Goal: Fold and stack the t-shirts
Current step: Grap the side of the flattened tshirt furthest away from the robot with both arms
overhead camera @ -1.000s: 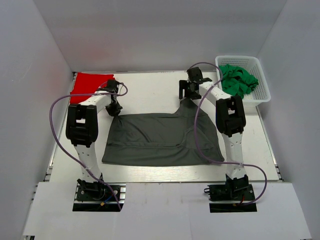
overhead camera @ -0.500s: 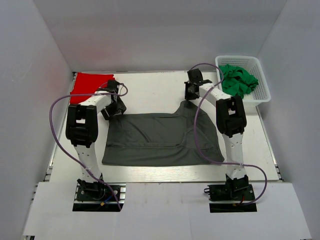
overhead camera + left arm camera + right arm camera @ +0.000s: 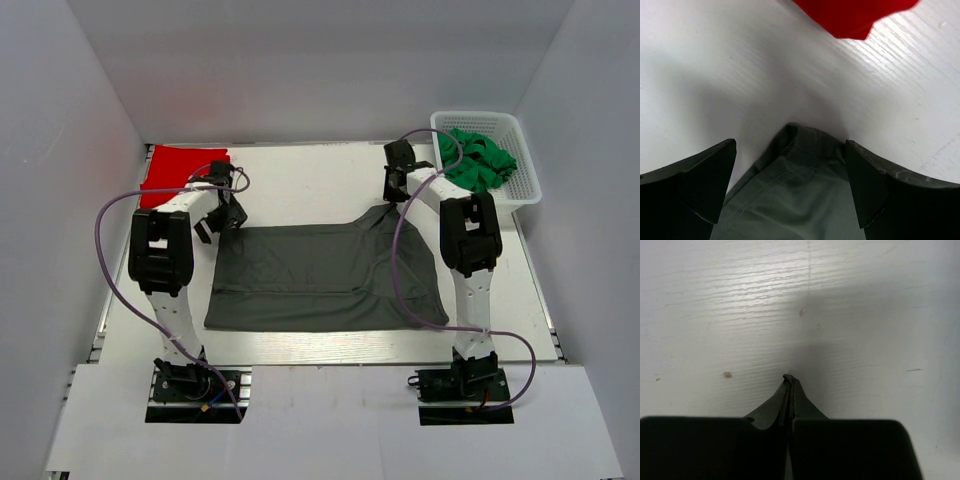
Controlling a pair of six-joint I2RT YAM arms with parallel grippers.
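The dark grey t-shirt (image 3: pixel 320 275) lies spread flat across the middle of the table. My left gripper (image 3: pixel 222 215) is open over its far left corner, and the left wrist view shows that corner (image 3: pixel 795 190) lying loose between the spread fingers (image 3: pixel 695 185). My right gripper (image 3: pixel 396 188) is shut on the shirt's far right corner. In the right wrist view a pinched peak of grey cloth (image 3: pixel 790 390) sticks out past the closed gripper (image 3: pixel 790 425). The red t-shirt (image 3: pixel 180 170) lies folded at the far left, and its edge (image 3: pixel 850 15) shows in the left wrist view.
A white slatted basket (image 3: pixel 527 190) holding crumpled green cloth (image 3: pixel 475 160) stands at the back right, close to my right arm. White walls close in the table on three sides. Bare tabletop (image 3: pixel 300 180) runs between the two grippers.
My left gripper opened and let go of the shirt's far left corner. My right gripper closed on the far right corner and shifted slightly right.
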